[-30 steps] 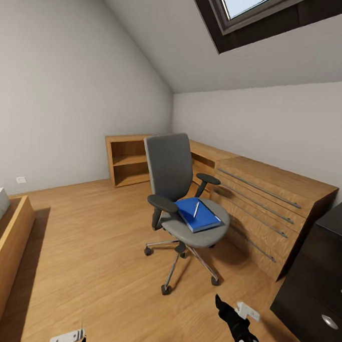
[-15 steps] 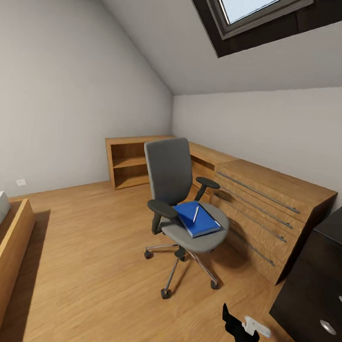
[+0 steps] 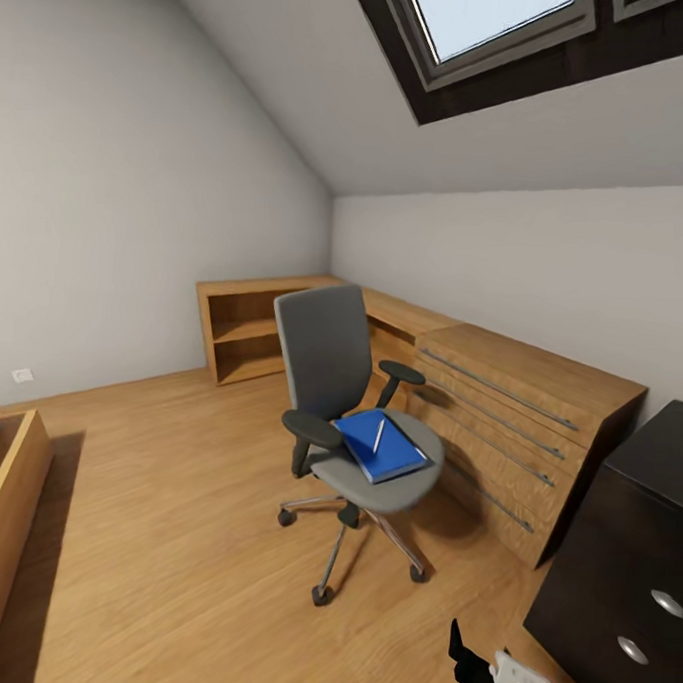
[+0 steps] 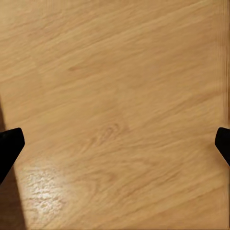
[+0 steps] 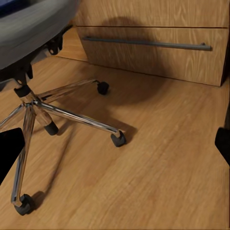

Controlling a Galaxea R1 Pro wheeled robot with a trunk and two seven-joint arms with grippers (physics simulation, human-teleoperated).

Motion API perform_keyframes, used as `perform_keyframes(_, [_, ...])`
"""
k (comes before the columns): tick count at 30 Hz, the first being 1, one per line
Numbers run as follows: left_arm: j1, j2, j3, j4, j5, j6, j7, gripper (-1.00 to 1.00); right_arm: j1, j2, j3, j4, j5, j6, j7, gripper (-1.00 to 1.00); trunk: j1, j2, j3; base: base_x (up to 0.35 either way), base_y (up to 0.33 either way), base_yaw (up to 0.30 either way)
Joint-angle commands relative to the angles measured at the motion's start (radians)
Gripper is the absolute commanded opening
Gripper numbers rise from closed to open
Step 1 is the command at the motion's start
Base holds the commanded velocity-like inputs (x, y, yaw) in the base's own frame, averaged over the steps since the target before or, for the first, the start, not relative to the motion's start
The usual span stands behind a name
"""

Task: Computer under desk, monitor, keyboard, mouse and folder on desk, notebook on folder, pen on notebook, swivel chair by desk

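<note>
Attic bedroom, wood floor. Folder [image 3: 380, 446] lies on swivel chair [image 3: 349, 422] seat, frame center, pen [image 3: 378, 435] on top. Looks thin, light, slick; pinch overhanging edge. Both claws [image 4: 115, 143] [image 5: 115, 146] wide open, empty.

Even, soft daylight — the skylight [image 3: 493, 24] is the bright source. The swivel chair [image 3: 352, 422] casts faint shadows on the drawer chest [image 3: 517, 431] and floor [image 3: 172, 513]. A pale glare patch sits on the floorboards in the left wrist view — wide-angle stretching bends the head view's edges.
</note>
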Motion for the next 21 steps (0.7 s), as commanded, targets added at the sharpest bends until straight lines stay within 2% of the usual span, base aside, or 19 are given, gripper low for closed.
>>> perform_keyframes(1, [0.0,-0.001,0.002,0.003,-0.013,-0.003,0.002,1.0,0.001,0.003,-0.004,0.002,-0.002,-0.006,0.01,1.0,-0.004,0.007,0.003,0.0,0.0,-0.205])
perform_keyframes(11, [0.0,-0.001,0.002,0.037,-0.021,-0.007,0.003,1.0,0.009,0.021,-0.005,0.001,0.11,-0.033,0.009,1.0,-0.042,0.077,0.043,0.0,0.0,-0.221])
perform_keyframes(21, [-0.005,0.002,0.002,0.085,-0.015,-0.008,0.002,1.0,0.021,0.023,-0.005,0.001,0.164,-0.039,0.009,1.0,-0.081,0.147,0.084,0.0,0.0,-0.228])
